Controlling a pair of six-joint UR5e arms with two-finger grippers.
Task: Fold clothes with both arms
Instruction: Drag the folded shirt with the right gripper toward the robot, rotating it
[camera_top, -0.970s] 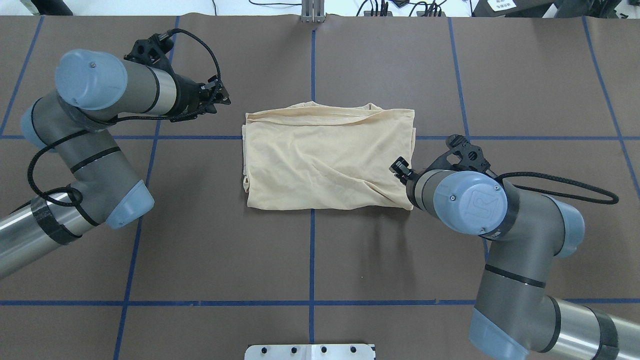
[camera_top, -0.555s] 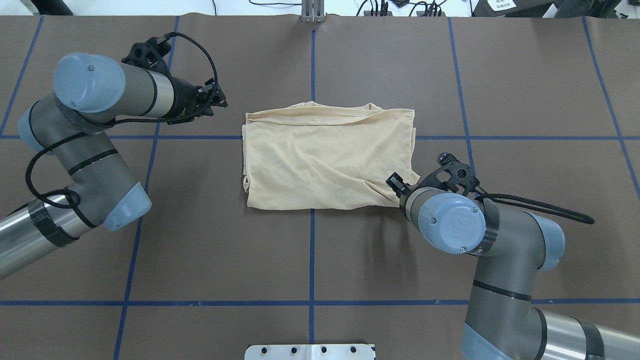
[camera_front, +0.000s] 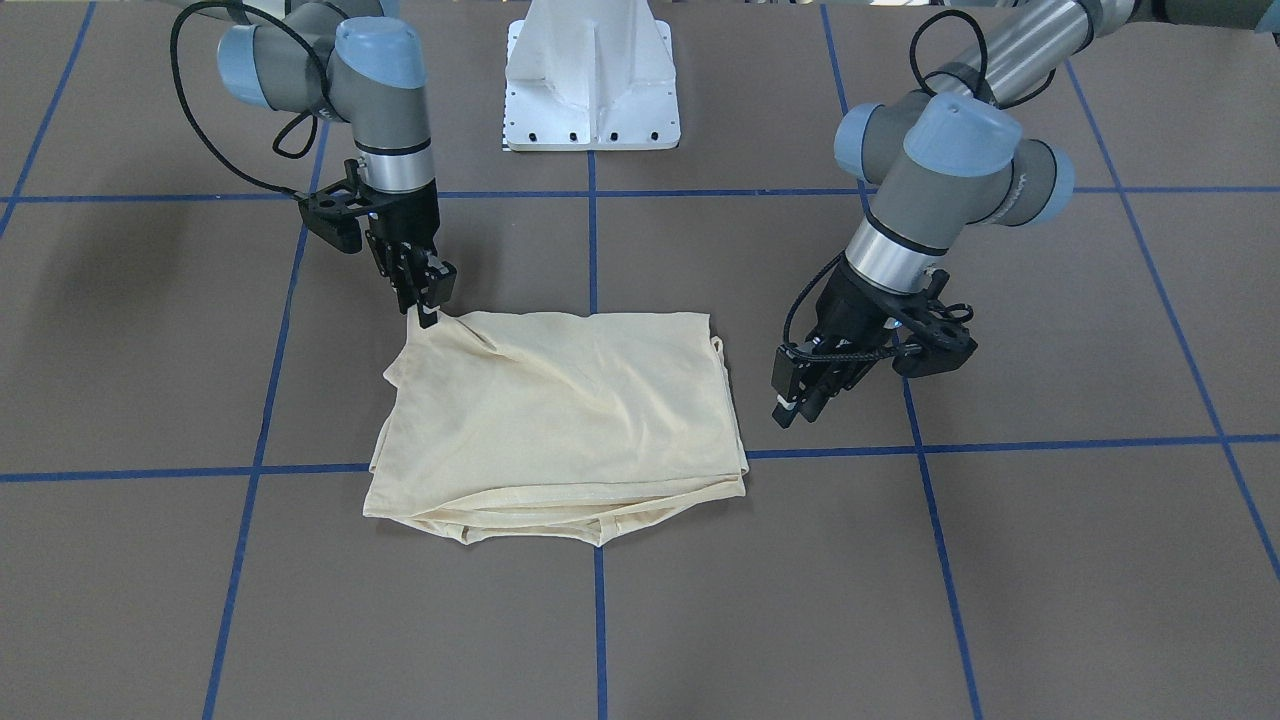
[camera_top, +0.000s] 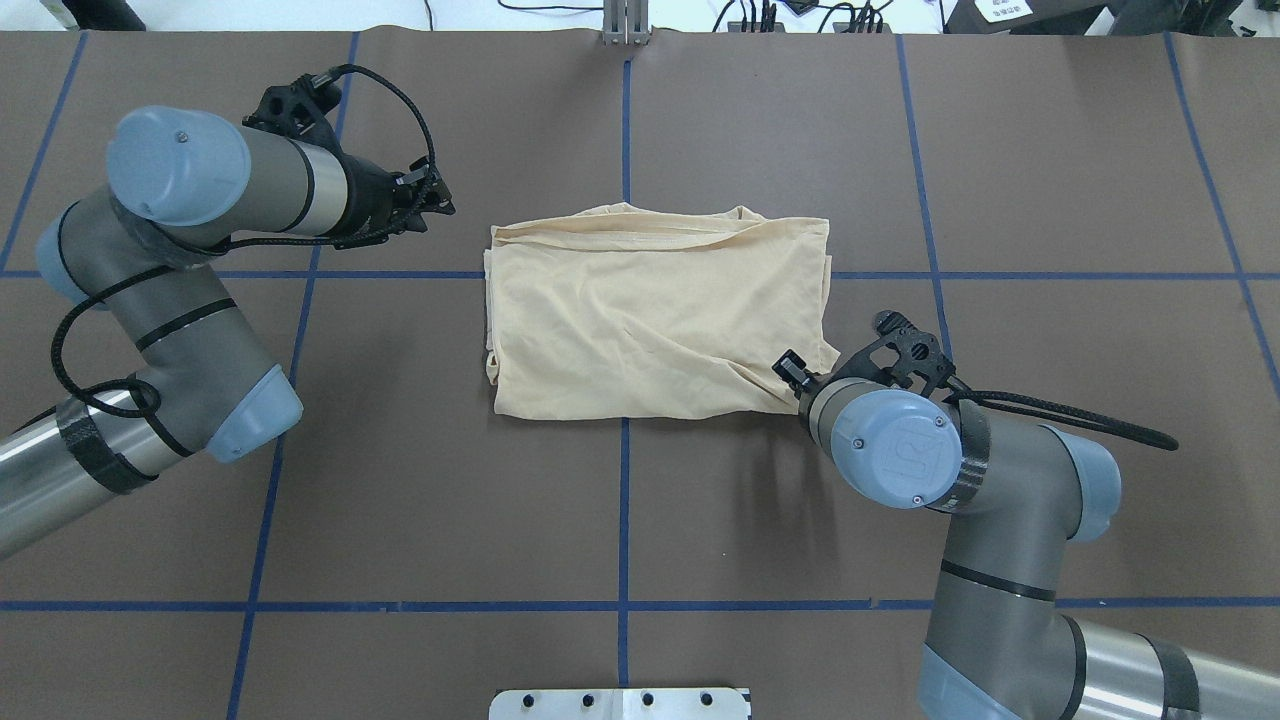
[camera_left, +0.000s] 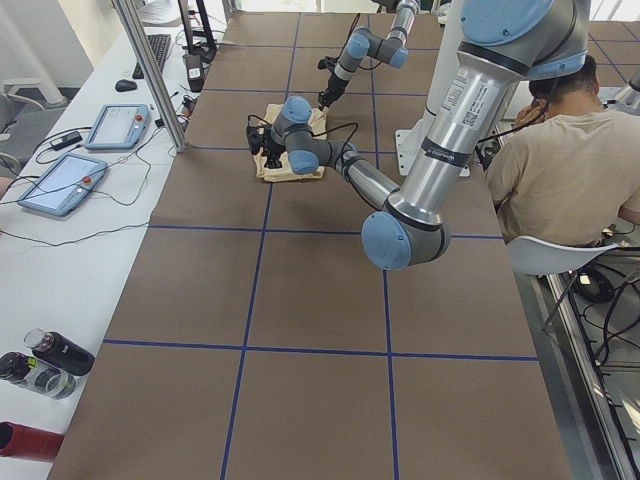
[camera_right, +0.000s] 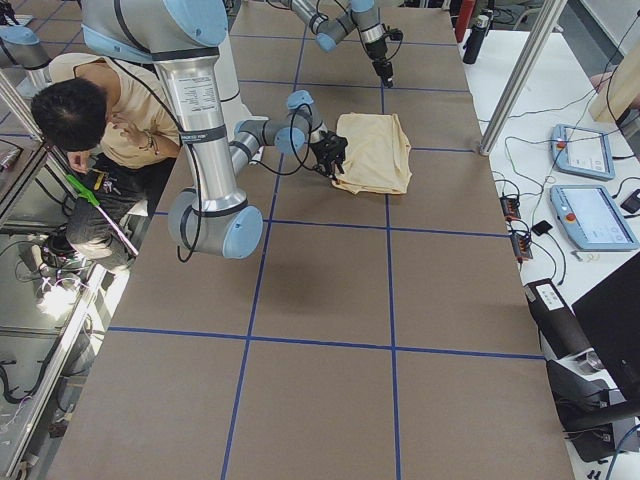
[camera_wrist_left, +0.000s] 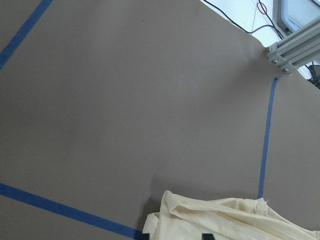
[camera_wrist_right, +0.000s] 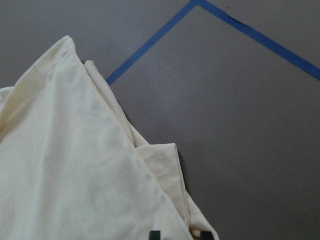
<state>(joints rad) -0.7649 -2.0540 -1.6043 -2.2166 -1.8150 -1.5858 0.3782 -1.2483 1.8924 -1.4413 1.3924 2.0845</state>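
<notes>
the folded cream shirt (camera_top: 655, 325) lay at the middle of the brown table (camera_top: 760, 140), a little toward its far edge. the right gripper (camera_front: 428, 312) was closing its fingers on the shirt's near right corner. the left gripper (camera_front: 790, 408) hung just off the shirt's left edge, touching nothing; i could not tell whether its fingers were spread.

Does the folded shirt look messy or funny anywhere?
A bit. The cream shirt is folded, but its layers don't line up: edges stick out along the far side, and one corner is rumpled where the right gripper is closing on it. The left gripper hangs beside it.
</notes>
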